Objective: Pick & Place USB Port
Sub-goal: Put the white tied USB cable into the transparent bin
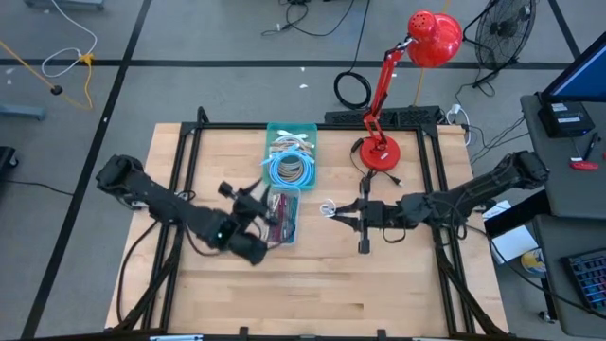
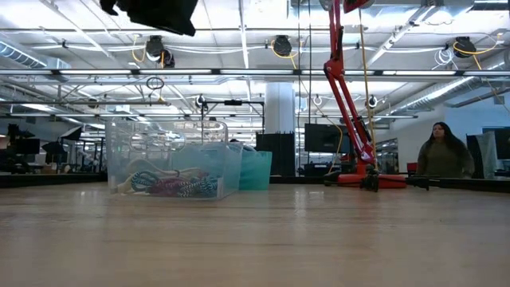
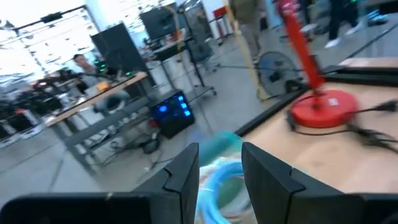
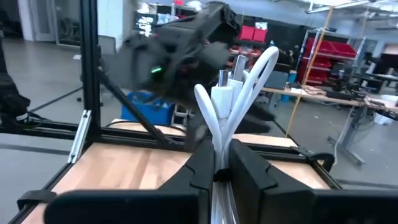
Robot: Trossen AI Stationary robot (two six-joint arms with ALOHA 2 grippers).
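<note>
- Right gripper (image 1: 333, 212) is out over the middle of the wooden table (image 1: 379, 284), reaching in from the right edge, and it has the white USB cable (image 4: 233, 87) pinched tight between its fingers (image 4: 202, 165).
- Right wrist view gives the close look: fingers closed almost together, the white cable looped upward out of the grip, a metal plug end (image 4: 222, 77) poking up at the centre of the loop.
- From above, the cable (image 1: 329, 207) shows as a small white curl at the gripper tip, just beside the clear bin (image 1: 286, 230) and well short of the red lamp base (image 1: 379, 153).
- Left gripper (image 1: 275, 214) sits over the clear bin, arm stretched in from the table's left side.
- Left wrist view: its two fingers (image 3: 186, 174) stand apart with a clear gap and nothing between them; a coil of blue cable (image 3: 221, 177) lies beyond them.
- Teal bin (image 1: 291, 142) sits at the far edge of the table, touching the clear bin, light blue coiled cable (image 1: 290, 170) lying where the two meet.
- Low view: clear bin (image 2: 171, 167) holds mixed cables, teal bin (image 2: 255, 169) behind it, red lamp arm (image 2: 347, 96) rising on the right.
- A person (image 2: 442, 151) stands in the room beyond the table.
</note>
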